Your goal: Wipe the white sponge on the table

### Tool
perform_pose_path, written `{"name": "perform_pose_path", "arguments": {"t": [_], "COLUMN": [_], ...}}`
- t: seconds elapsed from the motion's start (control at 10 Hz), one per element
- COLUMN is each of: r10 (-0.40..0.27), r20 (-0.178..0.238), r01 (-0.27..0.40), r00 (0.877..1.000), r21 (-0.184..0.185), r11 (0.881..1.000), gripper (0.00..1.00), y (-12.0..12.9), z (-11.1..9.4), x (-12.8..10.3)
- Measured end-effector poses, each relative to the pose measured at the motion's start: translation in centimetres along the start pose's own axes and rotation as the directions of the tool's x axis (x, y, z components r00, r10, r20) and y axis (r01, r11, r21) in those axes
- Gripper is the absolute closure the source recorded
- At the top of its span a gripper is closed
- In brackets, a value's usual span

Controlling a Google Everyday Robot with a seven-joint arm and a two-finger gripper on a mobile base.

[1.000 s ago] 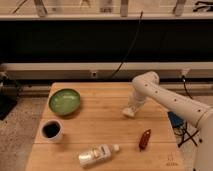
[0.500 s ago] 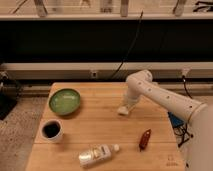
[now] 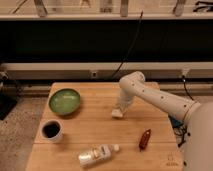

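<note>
The white sponge is a small off-white pad lying on the light wooden table, right of centre. My gripper comes down from the white arm on the right and holds the sponge between its fingers. Most of the sponge shows below the gripper's fingers.
A green bowl stands at the back left. A white mug with dark liquid is at the left front. A clear plastic bottle with a white cap lies at the front. A small reddish-brown object lies at the right front.
The gripper and sponge have slid leftward across the table, toward its middle. The other objects have not moved.
</note>
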Motion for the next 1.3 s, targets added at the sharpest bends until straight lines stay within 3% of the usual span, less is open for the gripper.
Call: {"name": "perform_pose_path", "arguments": {"t": [0.2, 0.5, 0.9, 1.3], "r10": [-0.011, 0.015, 0.123, 0.196], "r20": [0.011, 0.009, -0.024, -0.055], "r01": [0.012, -0.014, -0.125, -0.2], "r00": [1.0, 1.0, 0.992, 0.979], "r21": [-0.025, -0.06, -0.088, -0.078], "r11": [1.0, 0.998, 0.988, 0.977], "gripper": [0.98, 0.98, 0.98, 0.98], "y": [1.8, 5.8, 10.5, 10.8], "z": [0.0, -0.6, -1.4, -1.8], "x": [-0.7, -0.1, 3.0, 6.3]}}
